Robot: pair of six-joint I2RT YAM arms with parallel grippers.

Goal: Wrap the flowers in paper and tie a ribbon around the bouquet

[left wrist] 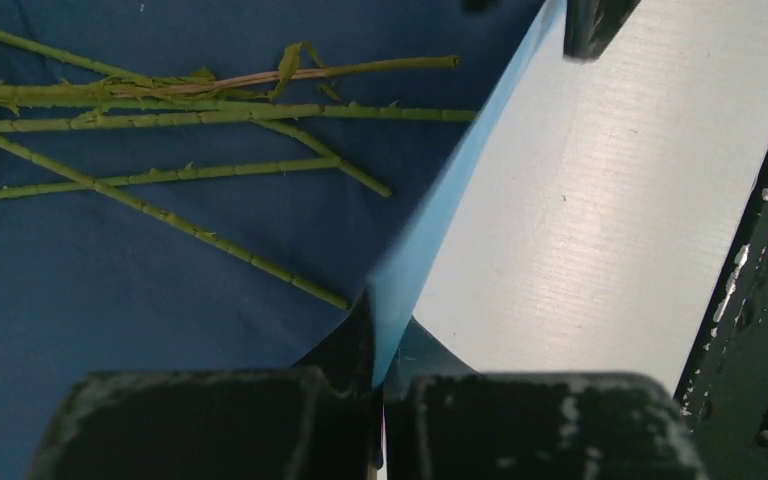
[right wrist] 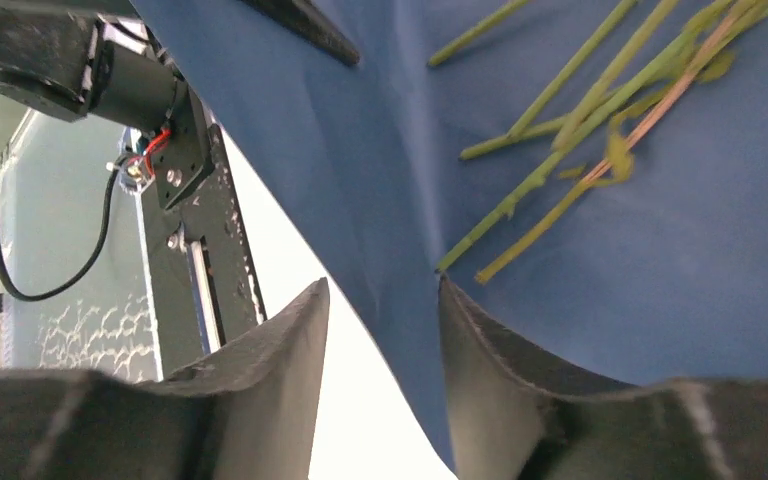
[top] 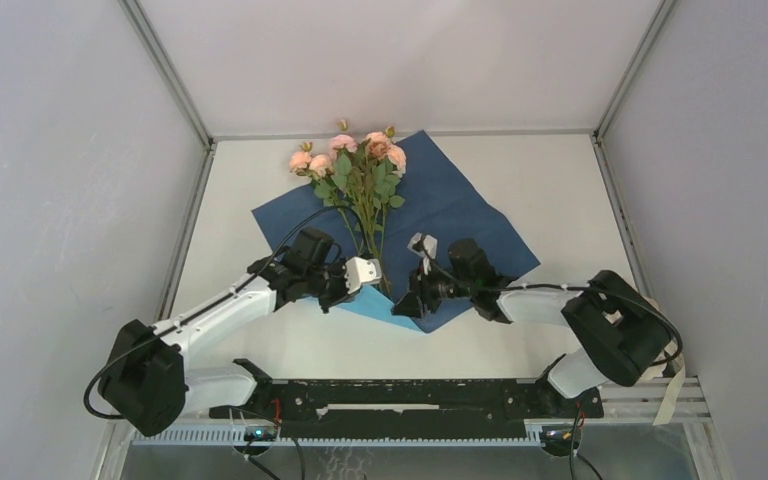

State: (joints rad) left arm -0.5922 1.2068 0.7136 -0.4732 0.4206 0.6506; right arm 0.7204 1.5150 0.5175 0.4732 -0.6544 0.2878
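The flowers (top: pixel 360 170) lie on the paper (top: pixel 460 215), whose dark navy face is up. The sheet is spread like a diamond on the white desk (top: pixel 560 180). The pink blooms (top: pixel 345 150) sit at the far corner of the sheet, partly over its edge. The thin green stems (left wrist: pixel 210 115) run toward the arms and end short of the near corner.

The left end effector (left wrist: pixel 378 390) is clenched on the near edge of the paper. Its two black fingers are pressed together with the sheet pinched between them. The edge rises from the desk there, so the light blue underside shows as a narrow strip running away from the grip.

The right end effector (right wrist: pixel 382 300) is released – its jaws stand apart and the near-right edge of the paper passes through the gap between them. The sheet hangs close to one finger, and I cannot tell whether it touches. The stem ends lie on the navy face just beyond that finger.

In the overhead view both end effectors meet at the near corner, close together, one on either side of the stem tips.
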